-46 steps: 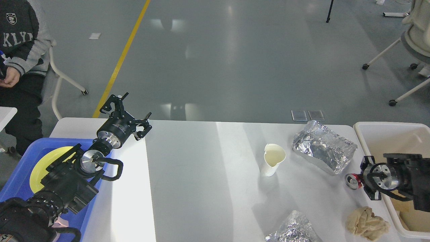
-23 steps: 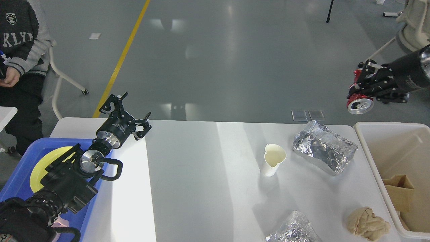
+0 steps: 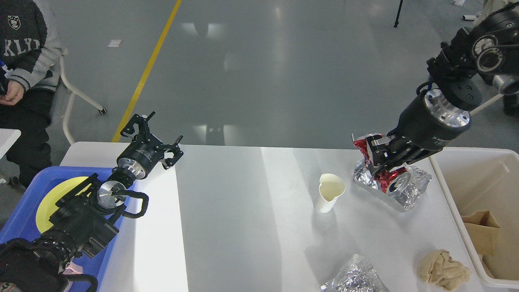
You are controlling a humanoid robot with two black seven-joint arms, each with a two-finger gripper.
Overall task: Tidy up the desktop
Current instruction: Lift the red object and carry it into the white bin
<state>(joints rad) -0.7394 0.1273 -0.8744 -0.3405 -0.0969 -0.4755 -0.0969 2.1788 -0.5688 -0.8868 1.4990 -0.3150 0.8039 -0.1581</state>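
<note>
Head view: right hand (image 3: pixel 383 168) grips a crushed red can (image 3: pixel 392 181) over the foil container (image 3: pixel 389 182) on the white table (image 3: pixel 243 211), short of the tub (image 3: pixel 478 178). Risk: released here, it misses the tub. Left hand (image 3: pixel 156 136) open, idle. Half a second ago the can was higher, beyond the table.

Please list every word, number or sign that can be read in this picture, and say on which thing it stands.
"KLY", cut off at the frame edge: on the person's dark sweater.
A small badge above it: too small to read.
White print on the right arm's wrist: too small to read.
The red can: no readable print.
</note>
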